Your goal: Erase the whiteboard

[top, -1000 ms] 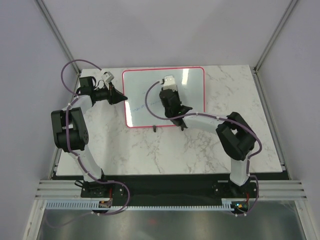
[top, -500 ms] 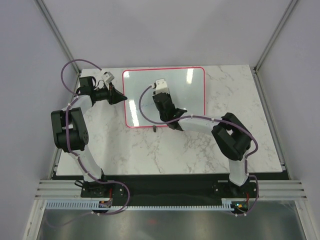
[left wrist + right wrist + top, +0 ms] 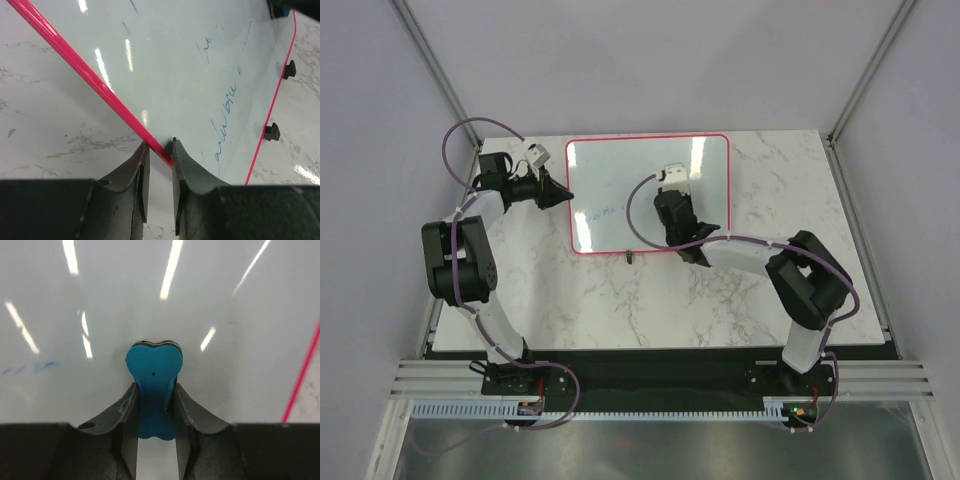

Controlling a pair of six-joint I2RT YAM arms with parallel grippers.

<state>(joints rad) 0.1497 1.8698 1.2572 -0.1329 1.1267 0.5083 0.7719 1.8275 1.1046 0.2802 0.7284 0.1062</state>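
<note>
1. Top external view: the whiteboard [image 3: 620,170] stands tilted on the tabletop [image 3: 780,180], toward its far side, with its long axis running left to right.
2. My right end effector [image 3: 152,395] is pinching the blue eraser [image 3: 152,372], whose face rests on the glossy surface in the right half of the board.
3. My left end effector [image 3: 159,150] is pressed together on the red frame [image 3: 100,87] at the board's left edge, which I judge steadies the board.
4. The blue handwriting [image 3: 603,212] that remains lies left of the eraser and a little nearer, in the board's left part. The right wrist view shows faint blue marks [image 3: 30,367] off to its left.
5. I judge the coming stroke should run leftward along the long axis, with the right arm doing the wiping, since it alone carries the eraser.
</note>
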